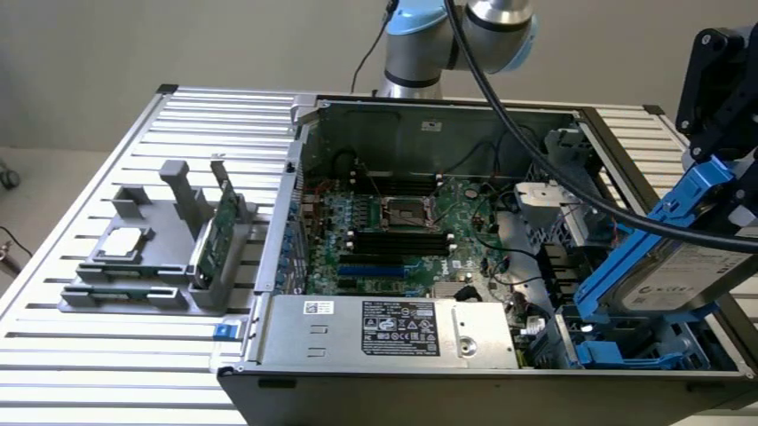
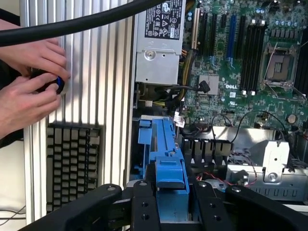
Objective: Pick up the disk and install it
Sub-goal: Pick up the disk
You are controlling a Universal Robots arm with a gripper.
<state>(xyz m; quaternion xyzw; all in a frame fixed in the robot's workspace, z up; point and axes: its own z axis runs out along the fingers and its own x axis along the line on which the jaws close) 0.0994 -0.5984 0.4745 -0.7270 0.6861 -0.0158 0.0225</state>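
The disk (image 1: 684, 271), a silver-grey drive with a white label in a blue plastic carrier, hangs tilted over the front corner of the open computer case (image 1: 355, 160) at the exterior view's right. My gripper (image 1: 725, 164) is shut on the carrier's upper end. In the wrist view the blue carrier of the disk (image 2: 166, 154) runs out from between my black fingers (image 2: 144, 207), with my gripper (image 2: 175, 207) closed around it. Below the disk in the case sits a blue drive bay bracket (image 1: 616, 355).
Inside the case lie the motherboard (image 1: 397, 231), the power supply (image 1: 391, 327) and loose cables. A grey fixture (image 1: 154, 257) at the exterior view's left holds a small silver chip (image 1: 124, 241) and an upright green card (image 1: 219, 235). A person's hands (image 2: 29, 82) and a keyboard (image 2: 72, 163) are beside the case.
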